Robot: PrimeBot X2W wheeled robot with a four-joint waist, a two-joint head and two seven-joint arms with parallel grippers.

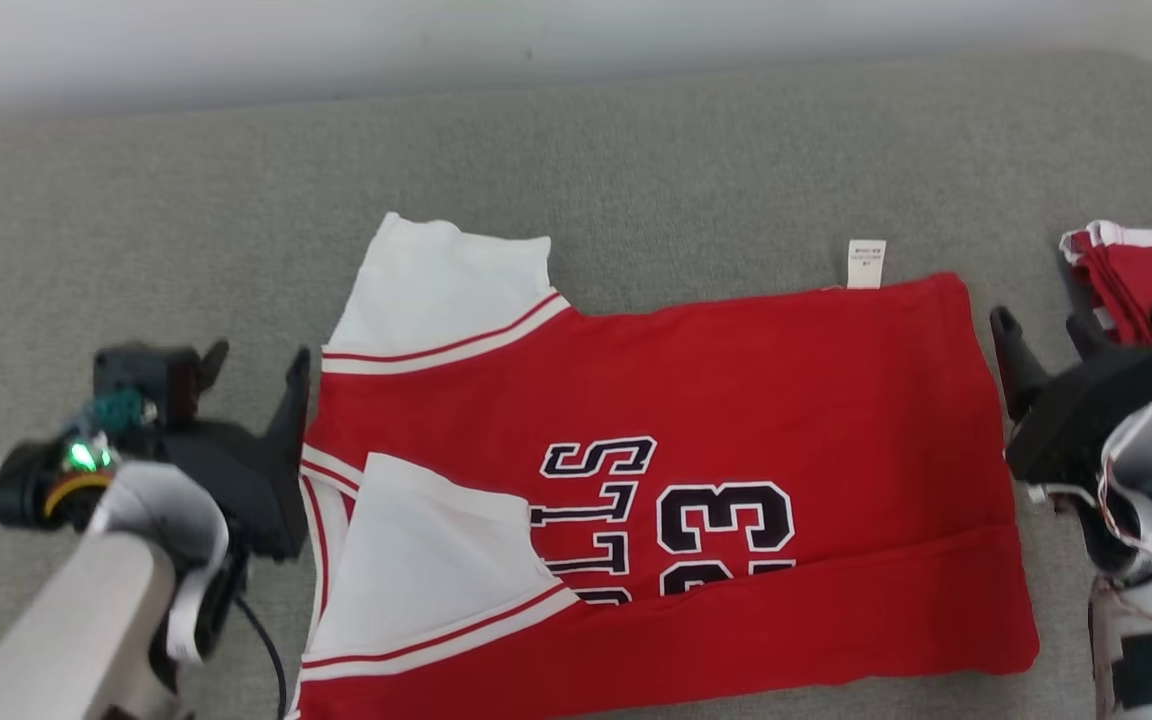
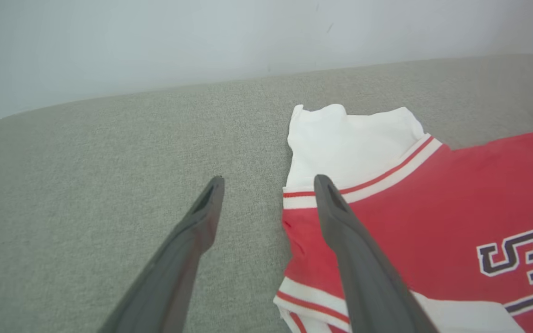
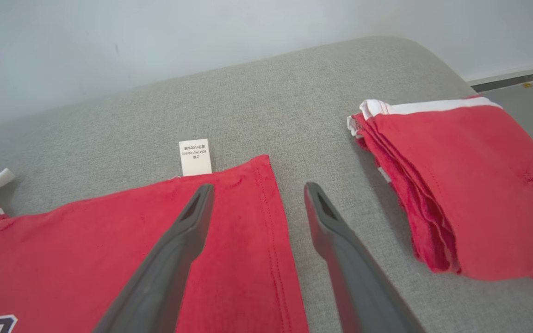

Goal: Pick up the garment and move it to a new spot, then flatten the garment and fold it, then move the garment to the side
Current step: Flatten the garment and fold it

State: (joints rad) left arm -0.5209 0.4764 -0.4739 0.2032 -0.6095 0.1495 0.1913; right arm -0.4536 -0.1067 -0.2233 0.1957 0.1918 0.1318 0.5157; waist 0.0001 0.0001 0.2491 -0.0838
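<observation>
**Red jersey laid flat between two open grippers**

At the lower left of the head view, the left gripper (image 1: 254, 385) is seen empty, fingers spread, just beside the collar end of a red number-23 jersey (image 1: 736, 400). The right gripper (image 1: 1046, 335), likewise parted and empty, is placed at the hem end, middle right. The jersey is spread across mid-frame on a grey cushion (image 1: 636, 150), its near edge folded up. A white care label (image 1: 866, 263) is shown at its far edge, and a folded red garment (image 1: 1136, 265) at upper right.
</observation>
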